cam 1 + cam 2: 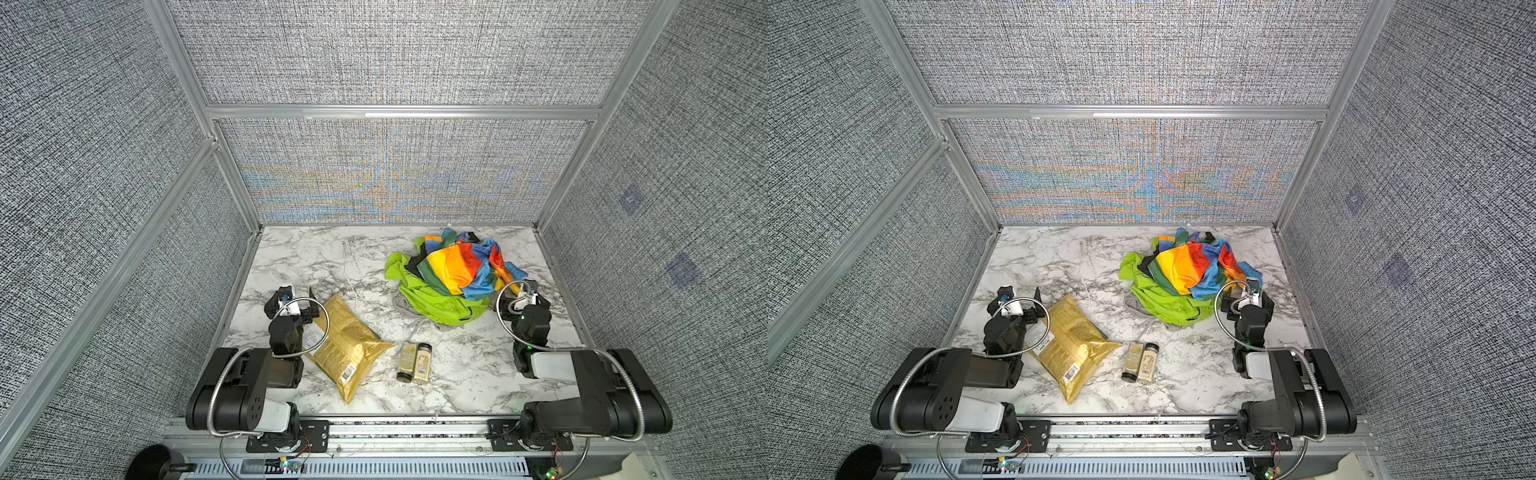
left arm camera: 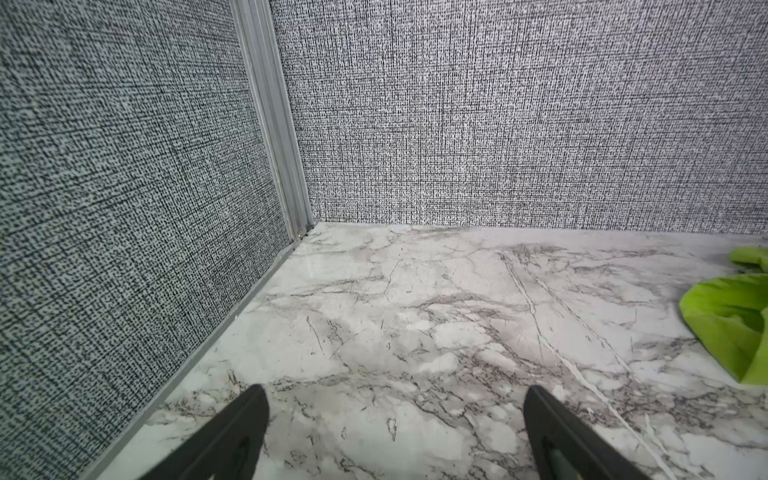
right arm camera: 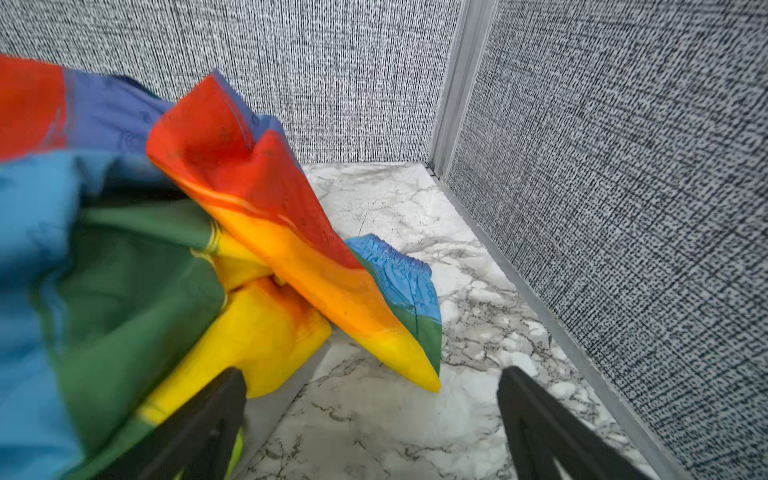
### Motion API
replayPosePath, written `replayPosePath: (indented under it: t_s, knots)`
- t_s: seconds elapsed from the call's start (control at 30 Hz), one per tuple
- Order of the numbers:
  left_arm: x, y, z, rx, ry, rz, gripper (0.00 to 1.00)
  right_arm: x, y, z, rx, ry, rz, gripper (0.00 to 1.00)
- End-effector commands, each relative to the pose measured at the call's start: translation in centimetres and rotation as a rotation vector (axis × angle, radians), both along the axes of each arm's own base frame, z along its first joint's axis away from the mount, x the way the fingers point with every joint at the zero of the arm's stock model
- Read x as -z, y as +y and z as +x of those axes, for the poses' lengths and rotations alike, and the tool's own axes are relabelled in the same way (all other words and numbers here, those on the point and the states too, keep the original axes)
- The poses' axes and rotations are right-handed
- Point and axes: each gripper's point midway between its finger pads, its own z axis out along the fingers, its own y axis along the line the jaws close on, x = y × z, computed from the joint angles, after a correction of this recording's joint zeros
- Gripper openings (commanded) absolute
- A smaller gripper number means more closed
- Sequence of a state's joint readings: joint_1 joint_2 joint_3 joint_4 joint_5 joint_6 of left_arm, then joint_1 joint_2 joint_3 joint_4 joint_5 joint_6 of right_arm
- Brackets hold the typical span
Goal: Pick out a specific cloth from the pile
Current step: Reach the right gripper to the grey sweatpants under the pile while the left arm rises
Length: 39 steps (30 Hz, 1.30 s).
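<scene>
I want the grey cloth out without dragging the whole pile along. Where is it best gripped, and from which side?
Probably the bare fold of the grey cloth at the pile's near left edge, coming low over the table from the front left. Only that fold sticks out. The rest is hidden under the lime green cloth, with the rainbow cloth on top.

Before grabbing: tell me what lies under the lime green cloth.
The light grey cloth pokes out at the near-left edge of the lime green cloth; how far it extends beneath is hidden.
</scene>
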<state>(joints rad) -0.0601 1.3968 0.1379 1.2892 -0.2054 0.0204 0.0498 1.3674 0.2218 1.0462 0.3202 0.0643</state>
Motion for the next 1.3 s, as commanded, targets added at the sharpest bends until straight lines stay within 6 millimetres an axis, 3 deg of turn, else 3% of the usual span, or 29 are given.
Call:
replayPosePath:
  t_s: [0.0,0.17,0.27,0.5,0.63,0.8,0.9,1.13,1.23,1.27]
  knots:
    - [-0.7,0.5,0.2,-0.036,0.017,0.003,0.99,-0.9,-0.3,-0.2,0.023,0.000,0.009,0.99]
    - [-3.6,0.3,0.3,-0.061,-0.003,-0.048,0.99,-2.9,-0.6,-0.7,0.060,0.029,0.069,0.99]
    - [-5.8,-0.8,0.8,-0.014,-0.011,-0.116,0.99,-4.6,0.5,-1.2,0.023,0.022,0.091,0.99]
    - [-11.8,-7.1,2.4,0.269,0.024,-0.185,0.99,-8.0,6.1,-1.6,-0.186,0.065,0.154,0.99]
    - [-16.0,-10.1,2.9,0.400,0.032,-0.240,0.99,-8.5,8.8,-1.4,-0.233,0.145,0.198,0.99]
    - [-18.9,-12.9,3.1,0.540,0.142,-0.233,0.99,-9.1,12.6,-1.8,-0.310,0.184,0.172,0.99]
    - [-18.3,-14.5,2.0,0.650,0.229,-0.205,0.99,-9.4,14.7,-2.0,-0.339,0.223,0.167,0.99]
    - [-12.3,-16.8,-2.1,0.836,0.403,-0.211,0.99,-9.1,20.5,-2.5,-0.469,0.312,0.180,0.99]
    - [-12.0,-17.5,-2.9,0.890,0.417,-0.220,0.99,-8.6,23.0,-2.3,-0.536,0.362,0.250,0.99]
    - [-11.9,-17.5,-2.8,0.893,0.419,-0.211,0.99,-9.3,24.1,-2.0,-0.565,0.360,0.286,0.98]
